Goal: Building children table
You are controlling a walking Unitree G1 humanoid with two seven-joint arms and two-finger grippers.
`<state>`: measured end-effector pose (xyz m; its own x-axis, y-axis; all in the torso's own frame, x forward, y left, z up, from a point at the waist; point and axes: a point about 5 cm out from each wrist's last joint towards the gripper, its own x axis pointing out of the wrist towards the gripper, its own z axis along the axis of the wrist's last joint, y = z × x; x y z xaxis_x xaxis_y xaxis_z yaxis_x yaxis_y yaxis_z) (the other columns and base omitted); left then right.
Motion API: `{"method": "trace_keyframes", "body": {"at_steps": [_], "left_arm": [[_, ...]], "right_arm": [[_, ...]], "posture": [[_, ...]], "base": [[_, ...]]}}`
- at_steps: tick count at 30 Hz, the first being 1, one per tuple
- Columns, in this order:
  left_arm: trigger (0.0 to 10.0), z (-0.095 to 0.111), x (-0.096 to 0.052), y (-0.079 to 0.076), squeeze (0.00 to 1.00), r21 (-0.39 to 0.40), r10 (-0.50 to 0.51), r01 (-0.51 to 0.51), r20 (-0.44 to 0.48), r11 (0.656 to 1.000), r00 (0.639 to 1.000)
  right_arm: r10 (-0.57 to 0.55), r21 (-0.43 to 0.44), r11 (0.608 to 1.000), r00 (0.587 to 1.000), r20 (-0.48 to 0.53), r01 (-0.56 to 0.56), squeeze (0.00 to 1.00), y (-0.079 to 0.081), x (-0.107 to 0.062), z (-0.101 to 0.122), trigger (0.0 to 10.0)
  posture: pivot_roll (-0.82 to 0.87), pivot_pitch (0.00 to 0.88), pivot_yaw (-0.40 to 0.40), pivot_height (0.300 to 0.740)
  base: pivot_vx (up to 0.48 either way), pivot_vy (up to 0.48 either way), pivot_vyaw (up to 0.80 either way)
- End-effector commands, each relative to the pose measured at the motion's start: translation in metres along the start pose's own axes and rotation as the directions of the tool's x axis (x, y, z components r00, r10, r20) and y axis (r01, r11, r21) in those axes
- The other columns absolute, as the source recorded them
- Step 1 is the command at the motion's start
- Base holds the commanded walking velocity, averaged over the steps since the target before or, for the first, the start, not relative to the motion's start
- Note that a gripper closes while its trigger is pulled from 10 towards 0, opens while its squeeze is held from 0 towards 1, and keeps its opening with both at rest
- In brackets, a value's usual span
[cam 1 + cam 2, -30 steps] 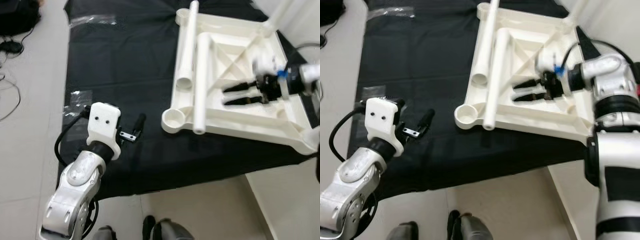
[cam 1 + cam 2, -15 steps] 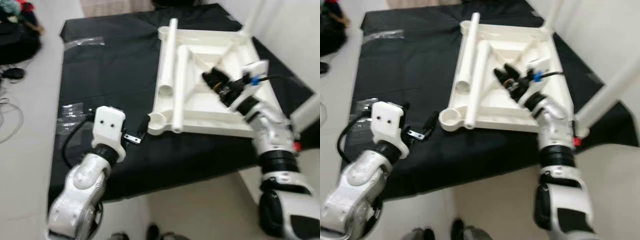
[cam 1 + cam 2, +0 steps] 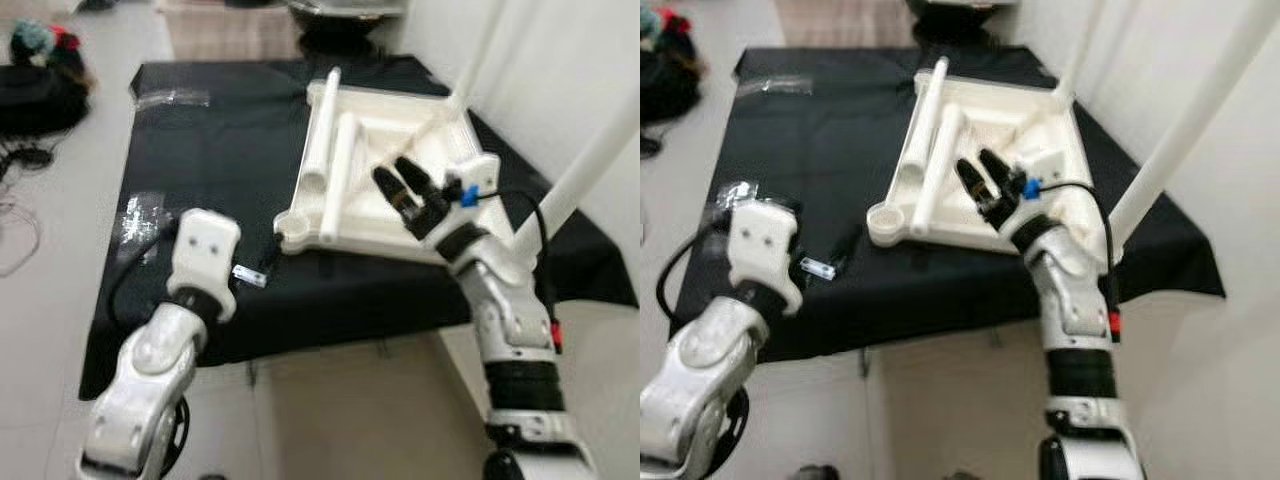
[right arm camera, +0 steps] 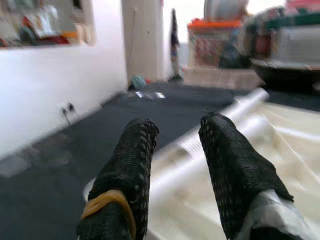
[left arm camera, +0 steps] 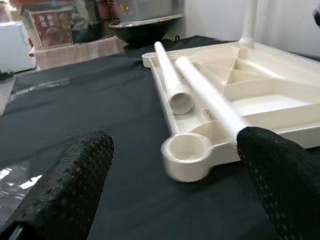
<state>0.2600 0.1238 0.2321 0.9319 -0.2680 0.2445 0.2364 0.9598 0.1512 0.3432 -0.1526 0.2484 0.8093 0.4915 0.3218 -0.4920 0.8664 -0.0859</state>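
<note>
Domestic room: tiled floor (image 3: 50, 300), white wall (image 3: 560, 70), black mat (image 3: 220, 130) spread out, storage boxes (image 4: 212, 37) and clothes (image 3: 40, 45) beyond the hands.

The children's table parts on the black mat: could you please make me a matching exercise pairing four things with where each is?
Things:
1. tabletop
2. loose legs
3. left gripper
4. right gripper

Places:
A. raised over the tabletop
B. lying across the tabletop's underside
C. upside down on the black mat
D. low over the mat, beside the corner socket

Pairs: 1-C, 2-B, 3-D, 4-A
</note>
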Motion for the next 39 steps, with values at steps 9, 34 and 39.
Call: {"method": "trace_keyframes", "body": {"at_steps": [9, 34, 39], "left_arm": [[10.0, -0.005, -0.007, -0.007, 0.00, -0.022, 0.007, -0.007, -0.018, 1.000, 1.000], [10.0, -0.016, -0.027, -0.025, 0.00, -0.111, 0.069, -0.078, -0.084, 0.991, 0.994], [10.0, -0.013, -0.026, -0.020, 0.00, -0.091, 0.083, -0.090, -0.076, 0.992, 0.994]], "right_arm": [[0.011, -0.112, 0.994, 0.996, -0.083, -0.020, 0.00, 0.017, -0.002, -0.013, 10.0], [-0.013, -0.152, 0.988, 0.992, -0.124, -0.006, 0.00, 0.023, 0.012, -0.008, 10.0], [-0.064, -0.293, 0.956, 0.987, -0.148, 0.018, 0.00, 0.001, 0.037, 0.006, 10.0]], "posture": [[0.01, 0.166, -0.114, 0.740], [0.01, 0.214, -0.131, 0.740], [0.02, 0.225, -0.139, 0.740]], "base": [[0.000, 0.000, 0.00], [0.000, 0.000, 0.03], [0.000, 0.000, 0.80]]}}
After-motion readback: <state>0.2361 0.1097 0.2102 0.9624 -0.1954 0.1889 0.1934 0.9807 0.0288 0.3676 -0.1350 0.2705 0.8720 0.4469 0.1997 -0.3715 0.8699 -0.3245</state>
